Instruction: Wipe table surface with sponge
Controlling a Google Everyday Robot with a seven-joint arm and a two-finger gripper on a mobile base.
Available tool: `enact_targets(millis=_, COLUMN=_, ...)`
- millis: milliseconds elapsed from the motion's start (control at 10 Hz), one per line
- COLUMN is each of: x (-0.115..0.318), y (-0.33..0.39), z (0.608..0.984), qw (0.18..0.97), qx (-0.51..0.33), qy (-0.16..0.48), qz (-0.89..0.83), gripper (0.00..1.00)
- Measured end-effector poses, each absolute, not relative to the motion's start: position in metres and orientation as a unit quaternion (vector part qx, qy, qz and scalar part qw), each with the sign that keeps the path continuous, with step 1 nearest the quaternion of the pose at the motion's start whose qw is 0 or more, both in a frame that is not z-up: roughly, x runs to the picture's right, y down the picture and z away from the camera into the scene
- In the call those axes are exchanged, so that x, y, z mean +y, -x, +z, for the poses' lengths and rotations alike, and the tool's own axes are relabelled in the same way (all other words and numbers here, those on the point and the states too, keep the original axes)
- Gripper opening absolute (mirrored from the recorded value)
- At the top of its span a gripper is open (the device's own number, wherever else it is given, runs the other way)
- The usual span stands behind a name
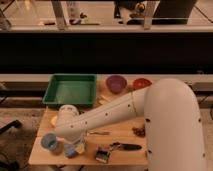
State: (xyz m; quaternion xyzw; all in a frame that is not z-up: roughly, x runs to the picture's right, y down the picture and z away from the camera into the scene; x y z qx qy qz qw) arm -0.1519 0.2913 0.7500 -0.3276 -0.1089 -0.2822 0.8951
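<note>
Sponge [78, 148]: a small pale-yellow block with a light blue part, lying on the front left area of the bench, just right of the blue cup and under the end of the arm.
Bench [120, 137]: a small rectangular top of light tan wood; it carries everything named below.
Pincer [70, 145]: at the low end of the arm, down at the sponge near the bench's front left corner. It is partly open; whether it is grasping the sponge cannot be told, because the arm's end covers it from above.
Arm [107, 117]: white and thick, running from a large rounded shoulder at the right edge diagonally down and left across the bench.
Blue cup [48, 141]: round, upright, at the front left corner, just left of the sponge.
Brush [124, 146]: black handle pointing right, its head toward the front edge, lying right of the sponge and apart from it.
Green tray [52, 90]: rectangular, at the back left of the bench.
Purple bowl [116, 83]: at the back, right of the tray.
Red bowl [141, 83]: beside the purple bowl, partly hidden by the arm's shoulder.
Small brown object [139, 131]: right of centre, close to the arm's base; too small to identify.
</note>
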Motion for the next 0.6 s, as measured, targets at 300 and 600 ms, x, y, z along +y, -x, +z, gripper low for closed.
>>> enact_targets(millis=300, x=0.29, y=0.148, z=0.74, qw=0.897, qx=-0.125, qy=0.324, qz=-0.273, gripper=0.22)
enact_targets(millis=600, x=0.279, y=0.143, z=0.742, qw=0.903, qx=-0.145, qy=0.318, qz=-0.249, gripper=0.17)
